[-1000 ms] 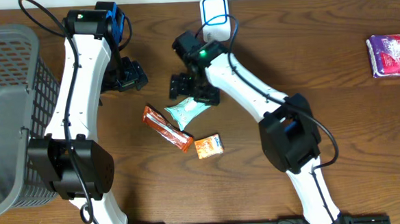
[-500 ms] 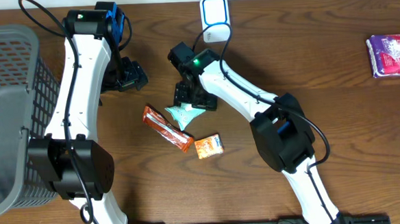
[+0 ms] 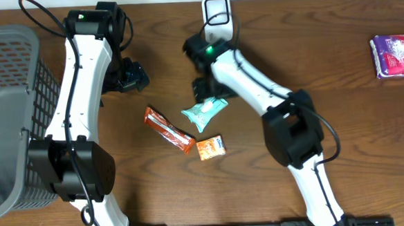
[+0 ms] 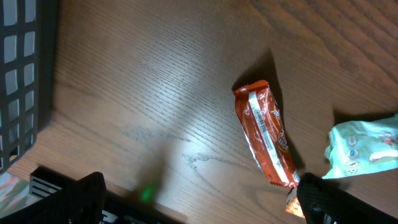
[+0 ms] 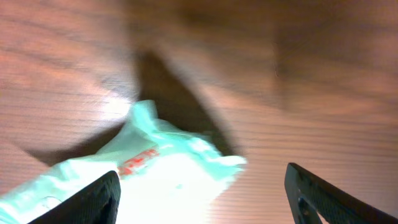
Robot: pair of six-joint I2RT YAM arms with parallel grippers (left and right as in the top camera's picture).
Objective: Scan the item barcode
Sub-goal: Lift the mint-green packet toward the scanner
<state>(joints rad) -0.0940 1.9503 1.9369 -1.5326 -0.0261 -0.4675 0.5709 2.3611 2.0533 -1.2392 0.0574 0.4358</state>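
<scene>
- Basket (image 3: 7,102), grey mesh, sits well off to the left of the mint-green packet (image 3: 204,113), our item for scanning, out on the wooden table (image 3: 337,50).
- Right gripper (image 5: 202,183) is right over that packet's upper end. Its fingers are spread with the packet between them, but pinched or not I cannot tell, as the wrist view is blurred.
- Left gripper (image 3: 127,77) hangs up and left of the packet, fingers wide apart, nothing between them.
- Scanner (image 3: 217,15), white, stands beyond the packet.
- Purple pack (image 3: 396,54) lies far right of the packet.
- Orange bar (image 3: 168,128) is just left of the packet, not touching.
- Small orange sachet (image 3: 210,148) lies near the packet, on the robot's side.
</scene>
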